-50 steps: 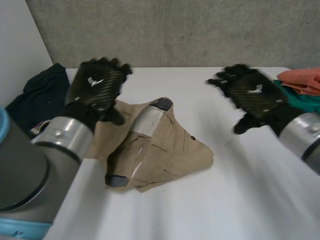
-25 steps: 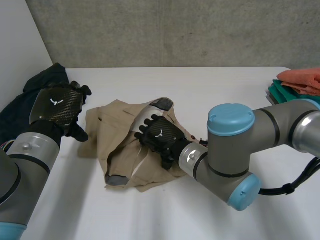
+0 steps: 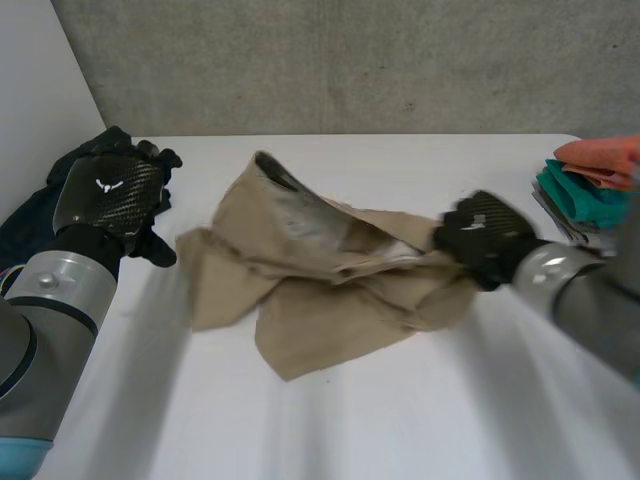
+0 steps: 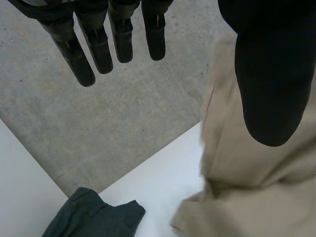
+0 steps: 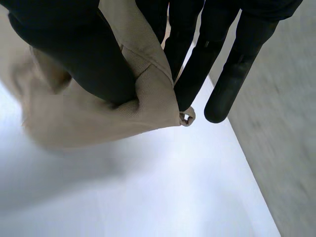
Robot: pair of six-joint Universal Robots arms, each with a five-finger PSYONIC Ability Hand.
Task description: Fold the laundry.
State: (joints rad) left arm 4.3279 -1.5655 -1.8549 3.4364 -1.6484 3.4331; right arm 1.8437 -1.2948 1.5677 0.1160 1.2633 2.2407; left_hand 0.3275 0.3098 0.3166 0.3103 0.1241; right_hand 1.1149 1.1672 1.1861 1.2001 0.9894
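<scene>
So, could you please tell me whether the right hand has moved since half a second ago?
Yes. The right hand, pinching the tan garment, has moved rightward, much closer to the folded stack.

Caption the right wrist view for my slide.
Right hand pinching a corner of the tan garment between thumb and fingers over the white table.

The right hand [image 3: 485, 238] is no longer on the middle of the tan trousers [image 3: 320, 300]. It now pinches their edge, far out to the right. The trousers, folded a moment ago, are now drawn open and wide. The left hand [image 3: 110, 192], above them one second ago, is now beside the dark garment [image 3: 30, 215].
</scene>
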